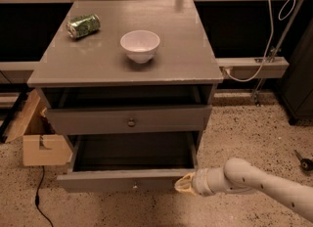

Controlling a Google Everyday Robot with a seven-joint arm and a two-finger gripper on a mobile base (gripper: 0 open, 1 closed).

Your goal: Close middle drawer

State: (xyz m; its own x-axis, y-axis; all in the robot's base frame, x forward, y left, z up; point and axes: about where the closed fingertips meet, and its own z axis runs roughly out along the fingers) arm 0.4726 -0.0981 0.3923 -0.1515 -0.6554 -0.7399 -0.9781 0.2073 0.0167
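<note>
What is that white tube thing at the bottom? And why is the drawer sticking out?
That white tube is a robot's arm. Its tip is the gripper, the part that works like a hand. There are several pictures, taken by a camera looking down at a grey cabinet from the front. On top sit a white bowl and a green can lying on its side. The middle drawer is pulled out and looks empty. The gripper is at the right end of the drawer's front and holds nothing. It is probably there to push the drawer shut. A cardboard box is on the floor.
</note>
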